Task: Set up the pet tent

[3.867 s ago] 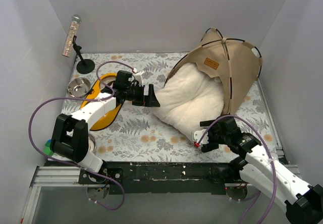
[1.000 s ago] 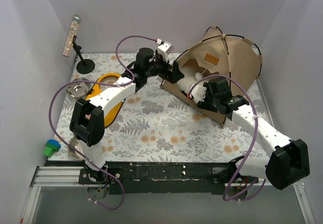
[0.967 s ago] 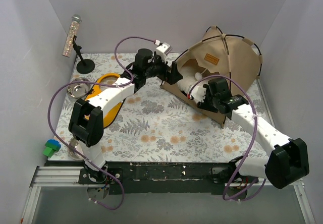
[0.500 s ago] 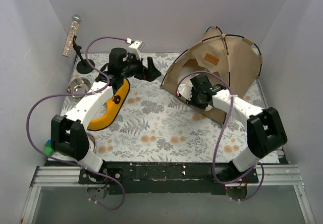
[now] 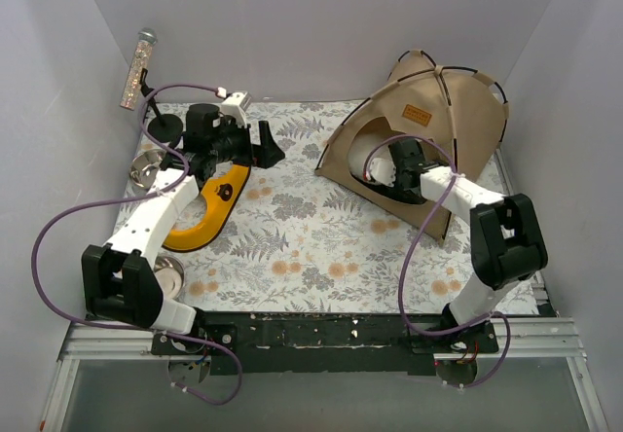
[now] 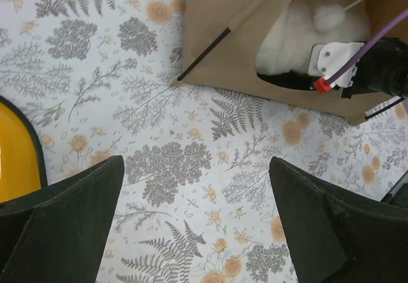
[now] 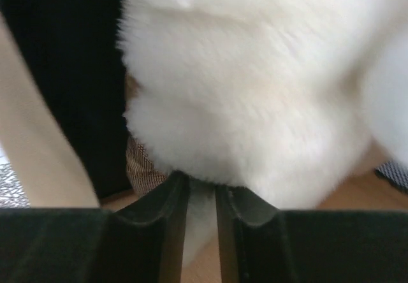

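Note:
The tan pet tent (image 5: pixel 450 111) stands upright at the back right of the mat, black poles arched over it and its doorway facing left. The fluffy white cushion (image 6: pixel 290 37) lies inside it, under a hanging white pom-pom (image 6: pixel 328 16). My right gripper (image 5: pixel 382 171) reaches into the doorway. In the right wrist view it (image 7: pixel 201 190) is shut on a fold of the cushion (image 7: pixel 255 85), with dark lining (image 7: pixel 57 72) to the left. My left gripper (image 5: pixel 271 146) hovers open over the floral mat, well left of the tent (image 6: pixel 223 47), with nothing between its fingers (image 6: pixel 76 200).
A yellow bowl stand (image 5: pixel 206 210) lies under my left arm, with a steel bowl (image 5: pixel 150 167) beside it and another bowl (image 5: pixel 164 272) near the left base. A glittery wand on a black stand (image 5: pixel 137 67) leans in the back left corner. Grey walls enclose the mat.
My left arm has pulled back leftward from the tent doorway, still open. My right gripper has pushed further into the doorway and closed on the cushion.

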Tool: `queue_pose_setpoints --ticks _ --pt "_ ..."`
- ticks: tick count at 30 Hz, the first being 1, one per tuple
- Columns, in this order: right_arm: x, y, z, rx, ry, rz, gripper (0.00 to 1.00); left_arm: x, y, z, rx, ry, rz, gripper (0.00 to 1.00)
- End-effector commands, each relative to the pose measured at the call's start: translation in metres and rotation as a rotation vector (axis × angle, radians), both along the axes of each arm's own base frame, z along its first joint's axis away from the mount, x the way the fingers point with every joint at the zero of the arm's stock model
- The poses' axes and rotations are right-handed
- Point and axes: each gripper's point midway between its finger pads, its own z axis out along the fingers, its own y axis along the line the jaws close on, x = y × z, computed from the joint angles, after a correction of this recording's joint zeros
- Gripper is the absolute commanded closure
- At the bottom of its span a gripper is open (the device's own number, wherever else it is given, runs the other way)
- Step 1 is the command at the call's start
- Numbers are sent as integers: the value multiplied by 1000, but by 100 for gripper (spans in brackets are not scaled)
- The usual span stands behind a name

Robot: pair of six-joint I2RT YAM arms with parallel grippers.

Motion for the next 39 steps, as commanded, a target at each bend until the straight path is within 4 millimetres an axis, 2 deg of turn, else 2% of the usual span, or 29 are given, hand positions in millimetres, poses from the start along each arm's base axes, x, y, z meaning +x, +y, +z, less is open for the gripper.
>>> queue_pose_setpoints --ticks 1,3,5,10,14,17,20,23,26,28,30,33,39 --pt "-15 13 -2 69 102 9 62 -3 19 7 38 60 -8 2" --pt "-28 30 16 164 111 30 45 -6 25 12 34 89 -23 2" --pt "-39 43 35 228 87 69 37 -11 31 13 38 117 -27 2" --pt "-59 73 84 387 51 159 29 -16 46 12 40 226 -40 2" --pt "-62 99 139 585 -39 184 22 -3 73 21 8 317 7 2" --pt "-59 113 171 753 -123 116 16 -3 119 22 44 361 91 2" --pt "-61 124 192 839 -144 139 9 -31 172 5 142 424 148 2" --pt "-74 138 195 882 -72 207 11 -85 219 -19 306 479 148 2" --pt "-82 146 178 881 59 191 16 -149 264 -61 518 540 142 2" --pt "-84 149 170 877 124 181 15 -185 287 -86 629 592 96 2" --pt "-87 154 166 884 177 175 16 -210 301 -108 682 640 60 2" --pt "-91 162 165 896 239 186 18 -215 325 -131 788 606 34 2" --pt "-91 166 164 872 280 189 20 -208 337 -174 877 547 -72 2"
